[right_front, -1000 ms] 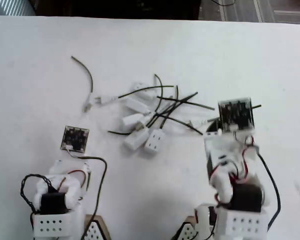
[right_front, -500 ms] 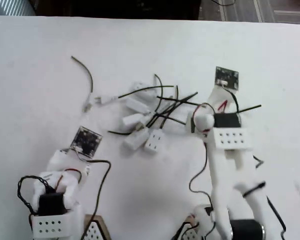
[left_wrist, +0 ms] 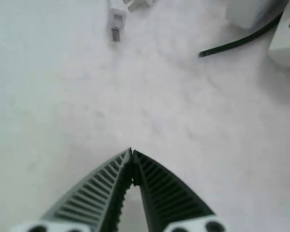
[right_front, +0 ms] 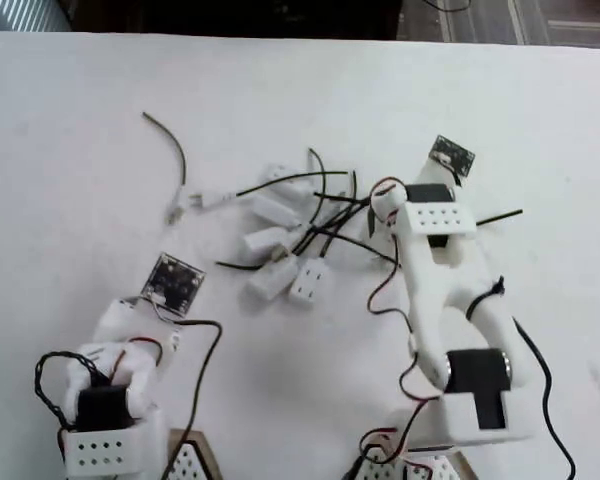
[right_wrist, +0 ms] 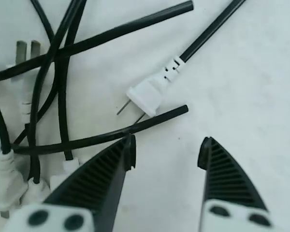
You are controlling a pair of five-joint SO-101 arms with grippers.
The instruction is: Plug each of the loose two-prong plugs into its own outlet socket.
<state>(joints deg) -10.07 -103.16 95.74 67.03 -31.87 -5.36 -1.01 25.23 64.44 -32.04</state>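
Right gripper (right_wrist: pixel 167 143): spread wide, ready for a grab
Plug (right_wrist: pixel 146 95): loose, just ahead of it
Left gripper (left_wrist: pixel 132 154): closed, empty

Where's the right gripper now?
The right gripper hangs open close to a loose white plug; in the high view its arm is at the right side of the cable tangle.

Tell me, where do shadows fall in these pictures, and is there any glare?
High view: even light over the table, no glare, only faint shadows by the cords. Left wrist view: a soft grey shadow beside the white outlet block. Right wrist view: the loose plug casts just a thin, pale shadow.
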